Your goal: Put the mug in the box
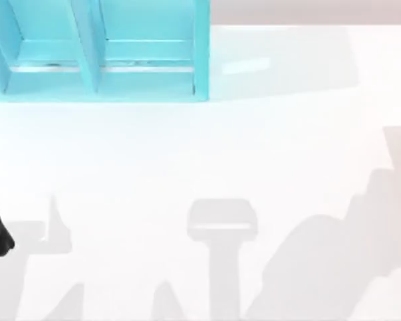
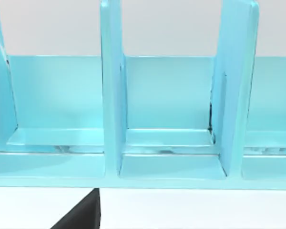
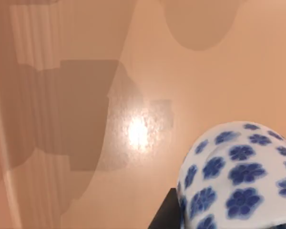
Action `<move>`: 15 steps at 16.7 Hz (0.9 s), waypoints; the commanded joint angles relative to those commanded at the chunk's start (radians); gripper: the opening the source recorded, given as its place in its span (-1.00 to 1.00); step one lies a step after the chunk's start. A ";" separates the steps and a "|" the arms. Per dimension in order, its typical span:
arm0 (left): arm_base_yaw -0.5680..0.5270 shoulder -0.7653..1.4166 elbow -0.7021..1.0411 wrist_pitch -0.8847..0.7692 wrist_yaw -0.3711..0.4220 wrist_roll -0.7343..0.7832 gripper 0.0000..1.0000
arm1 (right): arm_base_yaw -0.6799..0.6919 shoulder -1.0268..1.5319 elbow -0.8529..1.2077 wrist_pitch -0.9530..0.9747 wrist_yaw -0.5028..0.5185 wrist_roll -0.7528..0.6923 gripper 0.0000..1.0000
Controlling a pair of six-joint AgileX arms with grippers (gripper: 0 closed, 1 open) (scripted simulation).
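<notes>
Blue-flowered mug [image 3: 238, 176] cropped close at right wrist, grip unclear, box [image 1: 100, 50] far left.

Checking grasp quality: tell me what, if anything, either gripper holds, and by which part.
The mug sits right against the right wrist camera, beside a dark finger, so it seems held; the contact spot cannot be told.

soft grey arm shadows across the bright, washed-out table [image 1: 154, 154], a glare spot near the mug [image 3: 238, 171]

The white table [image 1: 187, 154] carries the turquoise box [image 1: 97, 67].
</notes>
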 joint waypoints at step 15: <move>0.000 0.000 0.000 0.000 0.000 0.000 1.00 | 0.000 0.000 -0.038 0.038 0.000 0.000 0.36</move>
